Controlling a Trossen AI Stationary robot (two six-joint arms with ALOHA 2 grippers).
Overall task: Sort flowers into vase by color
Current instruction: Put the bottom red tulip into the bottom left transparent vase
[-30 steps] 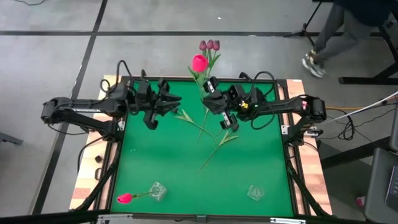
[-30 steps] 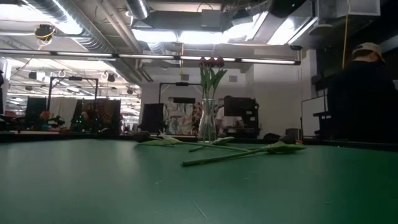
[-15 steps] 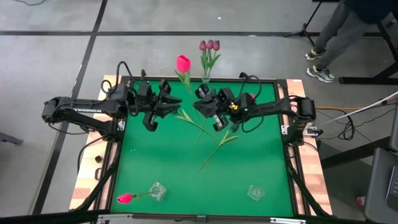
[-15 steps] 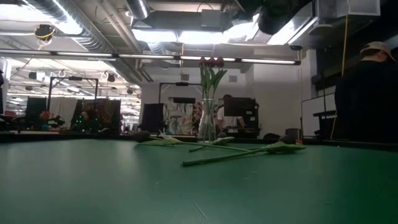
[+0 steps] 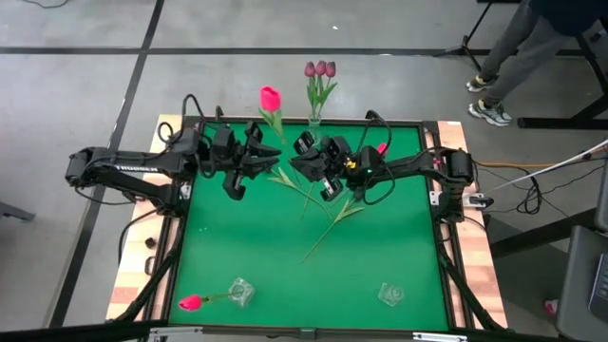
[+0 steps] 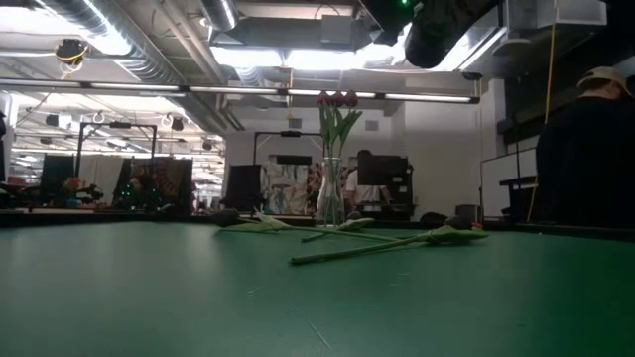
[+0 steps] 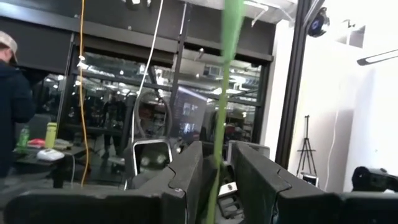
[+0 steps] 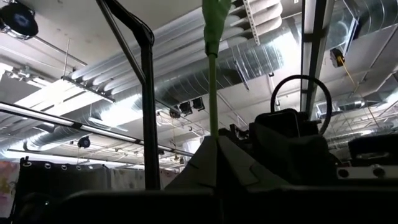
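A pink tulip (image 5: 271,98) stands up in the air over the table's far edge, with my right gripper (image 5: 306,149) shut on its green stem (image 8: 212,93). My left gripper (image 5: 269,152) is open just left of it, and the same stem (image 7: 219,124) runs up between its two fingers. A glass vase (image 6: 330,193) at the far edge holds three mauve tulips (image 5: 320,69). At least three more flowers lie flat on the green mat by their stems (image 5: 328,223), which cross in the middle. My left gripper has the stem in the gap between its open fingers (image 7: 186,168); I cannot tell whether a finger touches it. My right gripper pinches the pink tulip's stem (image 8: 211,127) between its two shut fingers, low on the stem. The fingers slant upward. The flower rises above them, head up, lifted clear of the table.
Two small glass vases (image 5: 240,290) (image 5: 390,294) stand near the front edge, the left one with a pink tulip (image 5: 191,302) in it, hanging out to the left. A person (image 6: 585,149) stands beyond the table's right side. Bare green mat lies between the flowers and the near vases.
My right gripper has gone toward the table's left edge and down with the pink tulip, rolling a little. The flower's head has moved left with it, and its stem now stands between my left gripper's fingers.
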